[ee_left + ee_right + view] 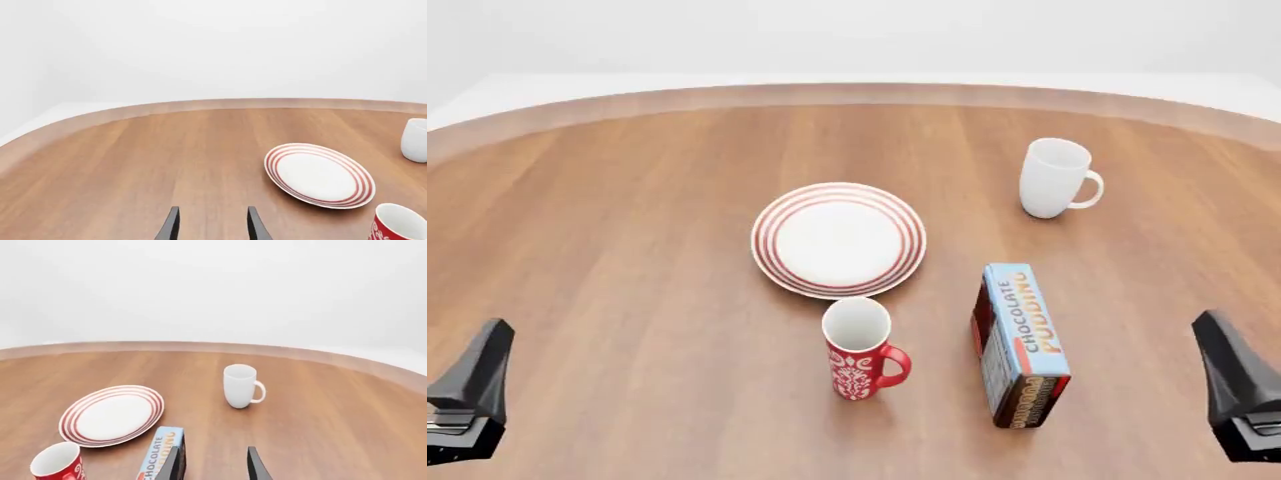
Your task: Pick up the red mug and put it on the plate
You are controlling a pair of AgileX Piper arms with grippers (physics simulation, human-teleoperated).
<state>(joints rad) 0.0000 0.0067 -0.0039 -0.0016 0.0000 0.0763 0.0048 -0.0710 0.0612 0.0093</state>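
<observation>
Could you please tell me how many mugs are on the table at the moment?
2. The red mug stands upright just in front of the plate, handle toward the pudding box. The white mug stands farther back on the right. None appears hidden.

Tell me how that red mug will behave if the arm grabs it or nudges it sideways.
The red mug looks like glazed ceramic, so probably rigid, somewhat slippery and breakable if dropped. It stands upright and is taller than wide, so a high push may tip it rather than slide it. Its handle sits to one side, so it might twist when lifted.
</observation>
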